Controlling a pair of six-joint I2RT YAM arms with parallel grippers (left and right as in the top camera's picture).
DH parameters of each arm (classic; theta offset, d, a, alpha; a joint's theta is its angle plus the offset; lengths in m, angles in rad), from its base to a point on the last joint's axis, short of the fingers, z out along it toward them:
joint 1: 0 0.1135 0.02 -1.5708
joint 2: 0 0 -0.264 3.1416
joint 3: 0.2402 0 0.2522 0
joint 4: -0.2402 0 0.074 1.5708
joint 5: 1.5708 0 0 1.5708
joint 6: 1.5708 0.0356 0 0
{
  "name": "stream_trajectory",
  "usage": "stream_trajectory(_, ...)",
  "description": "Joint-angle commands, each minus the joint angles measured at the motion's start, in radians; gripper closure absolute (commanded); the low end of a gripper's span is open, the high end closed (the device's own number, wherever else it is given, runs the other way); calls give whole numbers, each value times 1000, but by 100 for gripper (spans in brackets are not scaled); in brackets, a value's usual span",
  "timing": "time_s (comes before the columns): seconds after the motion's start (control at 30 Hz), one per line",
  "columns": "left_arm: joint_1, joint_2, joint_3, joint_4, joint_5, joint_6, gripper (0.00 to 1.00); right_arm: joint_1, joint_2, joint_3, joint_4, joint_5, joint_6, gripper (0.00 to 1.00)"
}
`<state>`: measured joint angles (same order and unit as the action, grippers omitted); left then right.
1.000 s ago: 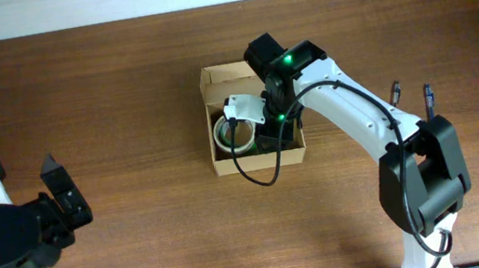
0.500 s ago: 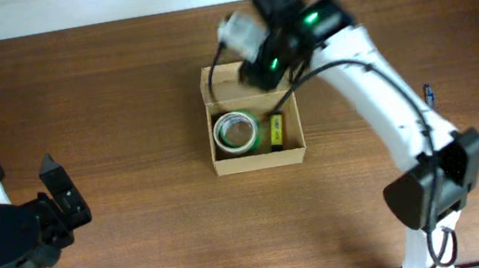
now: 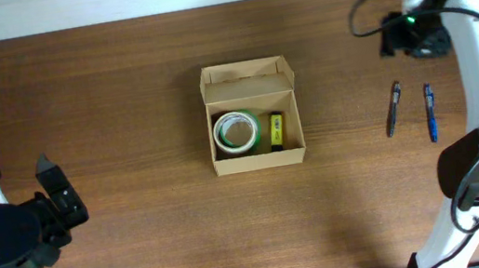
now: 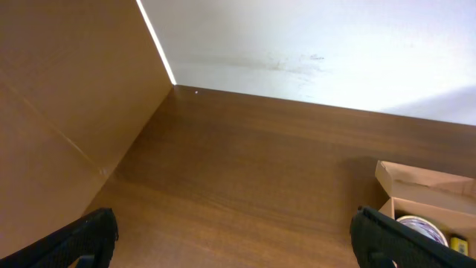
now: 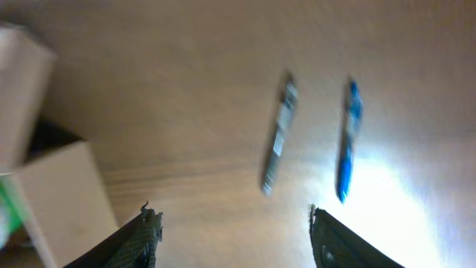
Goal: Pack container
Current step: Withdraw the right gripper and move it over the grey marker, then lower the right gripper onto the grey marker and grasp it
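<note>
Where the container [image 3: 252, 113] sits open at the middle of the table [image 3: 103, 97], its nearer part holds a roll of tape [image 3: 237, 132] with a green edge and, just beside it, a small yellow object [image 3: 276, 130]. Its flap lid [image 3: 245, 75] is folded back on the far side. The table is dark brown wood. On the right arm's side, a dark pen [image 3: 393, 110] and a blue pen [image 3: 430, 112] lie side by side, well apart from the box. A white wall [image 4: 335, 45] rises beyond the far edge. The left gripper [image 4: 234, 238] waits at the near left with its jaws wide and empty, the box well off to the right of it. The right gripper [image 5: 234, 223] hangs at the far right beyond the pens, fingers spread with nothing between them. In its blurred wrist view the box is at the left edge.
</note>
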<state>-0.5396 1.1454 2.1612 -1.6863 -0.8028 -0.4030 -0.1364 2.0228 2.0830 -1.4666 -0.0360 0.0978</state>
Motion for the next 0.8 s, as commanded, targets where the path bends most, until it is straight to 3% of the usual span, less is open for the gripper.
stream_trajectory(0.0, 6, -2, -5, -1, -25, 16, 1, -32, 0, -121, -6, 14, 31, 33)
stream_trajectory(0.3, 6, -2, -5, -1, -24, 16, 1, -6, 0, -497, 160, -25, 32, 36)
stream_trajectory(0.53, 6, -2, -5, -1, -24, 16, 1, -2, 0, -555, 271, -31, 58, 45)
stream_trajectory(0.77, 6, -2, -5, -1, -24, 16, 1, -1, 0, -555, 397, -31, 205, 49)
